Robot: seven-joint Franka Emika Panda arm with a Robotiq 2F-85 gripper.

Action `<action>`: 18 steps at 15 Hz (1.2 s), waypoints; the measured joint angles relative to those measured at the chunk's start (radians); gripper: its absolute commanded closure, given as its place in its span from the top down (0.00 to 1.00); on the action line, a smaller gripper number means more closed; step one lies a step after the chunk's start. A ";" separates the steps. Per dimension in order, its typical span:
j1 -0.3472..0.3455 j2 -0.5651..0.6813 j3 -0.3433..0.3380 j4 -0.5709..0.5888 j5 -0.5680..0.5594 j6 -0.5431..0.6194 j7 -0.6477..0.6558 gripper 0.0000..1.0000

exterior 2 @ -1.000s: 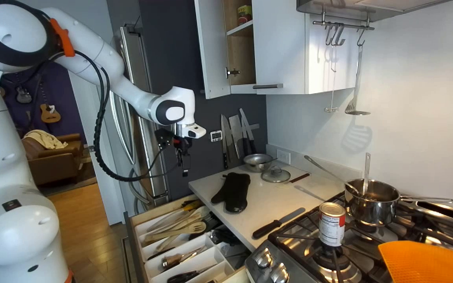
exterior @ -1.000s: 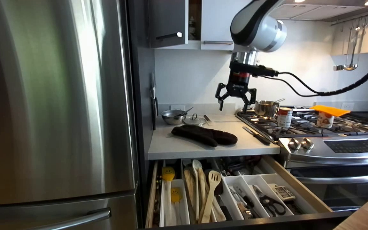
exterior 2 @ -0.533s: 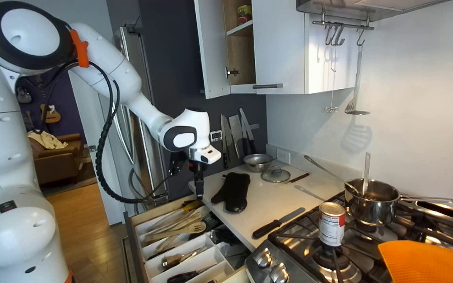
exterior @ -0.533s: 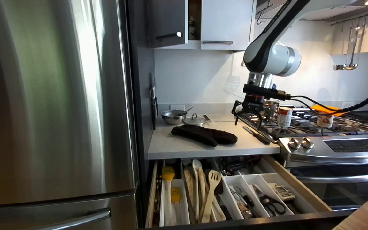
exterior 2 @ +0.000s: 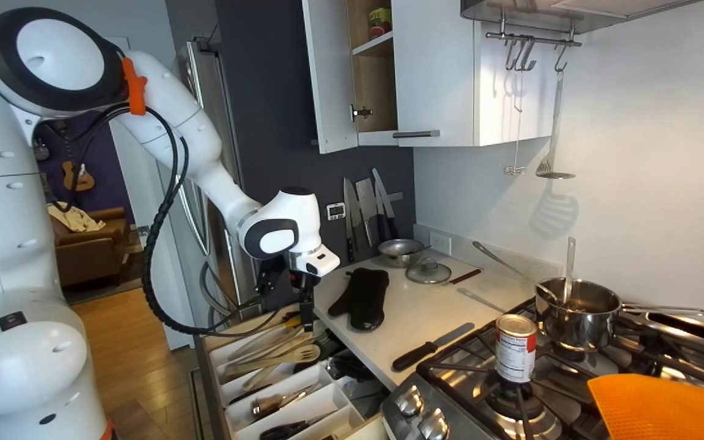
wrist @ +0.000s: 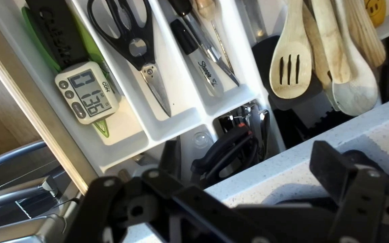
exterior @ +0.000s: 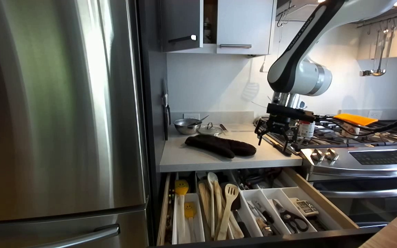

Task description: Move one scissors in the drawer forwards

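Note:
The scissors (wrist: 137, 47), with black handles and silver blades, lie in a white divided compartment of the drawer (exterior: 317, 198). Their blades point toward the counter and their handles toward the drawer front. An exterior view shows the scissors (exterior: 291, 218) near the drawer's right side; in an exterior view the frame's bottom edge partly cuts off the scissors (exterior 2: 291, 429). My gripper (exterior: 273, 146) hangs pointing down, higher than the drawer, with its fingers wide apart and nothing between them. In the wrist view the gripper (wrist: 248, 157) appears over the counter edge and the drawer's rear compartments.
Beside the scissors lie a timer (wrist: 87, 92) and a marker (wrist: 203, 64) in neighbouring compartments. Wooden spoons (exterior: 224, 213) fill the middle. The counter edge (exterior: 226, 167) overhangs the drawer's back. A black mitt (exterior: 219, 146) and a knife (exterior 2: 431, 348) rest on the counter.
My gripper has come down and, in an exterior view, shifted right, from high over the counter to lower near its front. Its fingers stay wide apart. The scissors and drawer have not moved.

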 measured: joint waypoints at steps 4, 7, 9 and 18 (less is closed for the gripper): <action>0.000 0.001 0.000 0.003 0.001 0.000 0.000 1.00; 0.007 0.031 0.016 0.007 0.096 0.000 -0.035 1.00; 0.009 0.081 0.030 0.007 0.198 0.002 -0.068 1.00; -0.154 0.317 0.172 0.102 0.876 0.127 -0.502 1.00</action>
